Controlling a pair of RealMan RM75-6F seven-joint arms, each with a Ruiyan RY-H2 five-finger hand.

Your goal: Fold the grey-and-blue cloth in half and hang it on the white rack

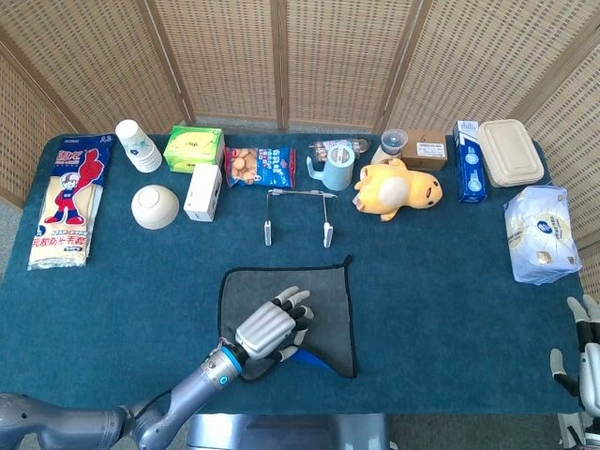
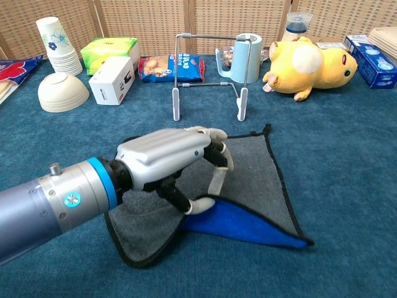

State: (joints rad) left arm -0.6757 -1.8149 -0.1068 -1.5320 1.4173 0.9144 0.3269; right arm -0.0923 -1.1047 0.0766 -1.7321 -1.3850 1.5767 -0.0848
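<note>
Two hands: my left hand pinches the near edge of the cloth between thumb and fingers; my right hand sits at the table's far right edge, fingers apart.
Cloth: soft grey pile, black trim, lying before the white rack; its lifted edge shows a smooth blue underside (bright against the grey).
Rack: thin wire frame, white feet.
Surface: teal carpet-like table cover.
Room: woven cane screens.

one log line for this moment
left hand: pinching cloth near edge, lifted, blue side showing | right hand: idle | rack: bare
</note>
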